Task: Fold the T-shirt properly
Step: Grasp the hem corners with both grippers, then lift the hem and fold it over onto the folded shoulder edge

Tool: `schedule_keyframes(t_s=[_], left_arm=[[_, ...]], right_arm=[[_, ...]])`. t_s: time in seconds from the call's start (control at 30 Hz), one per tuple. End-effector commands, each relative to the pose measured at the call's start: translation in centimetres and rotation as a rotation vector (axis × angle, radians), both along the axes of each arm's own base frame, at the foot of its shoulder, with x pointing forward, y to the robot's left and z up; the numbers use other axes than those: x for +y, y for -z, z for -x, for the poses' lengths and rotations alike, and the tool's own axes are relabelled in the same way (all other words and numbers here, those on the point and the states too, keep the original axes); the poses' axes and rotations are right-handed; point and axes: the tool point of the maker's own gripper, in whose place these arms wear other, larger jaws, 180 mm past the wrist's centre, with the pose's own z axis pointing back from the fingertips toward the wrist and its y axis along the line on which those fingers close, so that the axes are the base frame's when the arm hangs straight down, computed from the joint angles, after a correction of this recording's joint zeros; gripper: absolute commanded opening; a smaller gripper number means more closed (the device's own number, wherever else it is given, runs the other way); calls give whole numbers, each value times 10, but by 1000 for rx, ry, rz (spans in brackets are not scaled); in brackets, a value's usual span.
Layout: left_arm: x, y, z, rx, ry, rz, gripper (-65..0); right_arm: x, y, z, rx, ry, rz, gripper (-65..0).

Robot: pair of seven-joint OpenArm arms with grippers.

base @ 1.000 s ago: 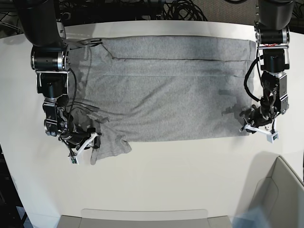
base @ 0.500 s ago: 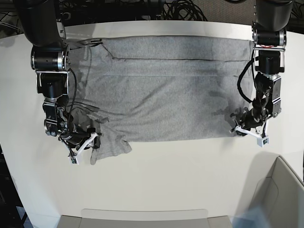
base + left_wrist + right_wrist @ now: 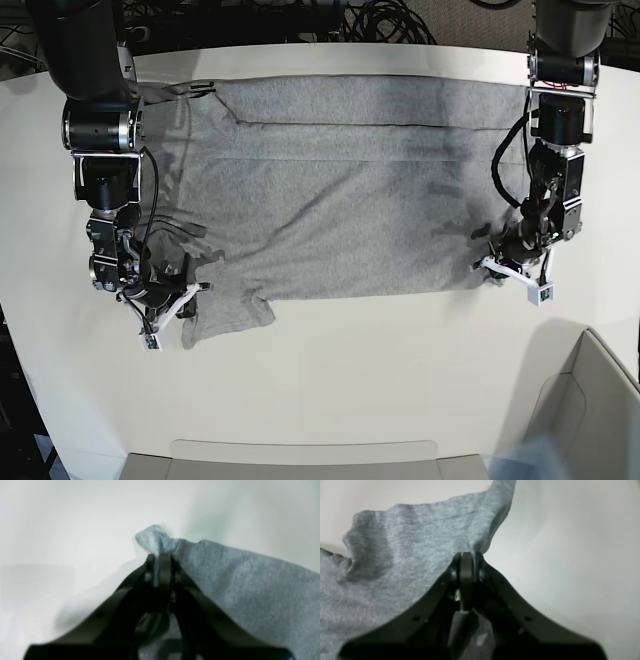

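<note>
The heather-grey T-shirt [image 3: 350, 180] lies spread across the white table [image 3: 350, 370], with no lettering showing. On the right of the base view, my left gripper [image 3: 492, 264] is shut on the shirt's near right corner. The left wrist view shows the left gripper [image 3: 160, 557] pinching a small bunched tip of the T-shirt [image 3: 250, 592]. My right gripper [image 3: 193, 291] is at the near left, shut on the cloth by the rumpled sleeve. In the right wrist view the right gripper [image 3: 467, 555] is closed on the edge of the T-shirt [image 3: 407, 555].
A grey bin [image 3: 590, 400] stands at the near right corner. A shallow grey tray [image 3: 300, 455] runs along the front edge. Black cables [image 3: 380, 20] lie behind the table's far edge.
Both grippers have gone from open to shut on the shirt. The left gripper slid inward along the near right corner. The right gripper shifted slightly, and the sleeve area bunched.
</note>
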Motion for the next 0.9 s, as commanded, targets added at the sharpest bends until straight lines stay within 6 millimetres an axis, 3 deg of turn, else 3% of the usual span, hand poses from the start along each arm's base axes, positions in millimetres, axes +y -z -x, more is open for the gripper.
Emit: schedule_keyframes(t_s=[0.0,0.1,0.2,0.33,0.57,0.87], left_arm=[[3,-32,-22,-95,8,-10,-650],[12,-39,-18,-119,-24,6,-650],[25,-51,-13,-161,-71,22,-650],[21,-53,-7,-136,-49,32,-650],[16,-60,4,-146,-10,11,-650],[25,-57,33,-151,-30,3,-650]], right_arm=[[-5,-40,-27,-112,6,0,-650],[-2,-54,-32,-152,-7,7,-650],[0,-56,-29,-161,-20,19,-650],[-1,-59,-20,-148,-44,60,-650],[13,-61,7,-142,-101,106,-650],[28,-64,45,-131,-166,169,-650]])
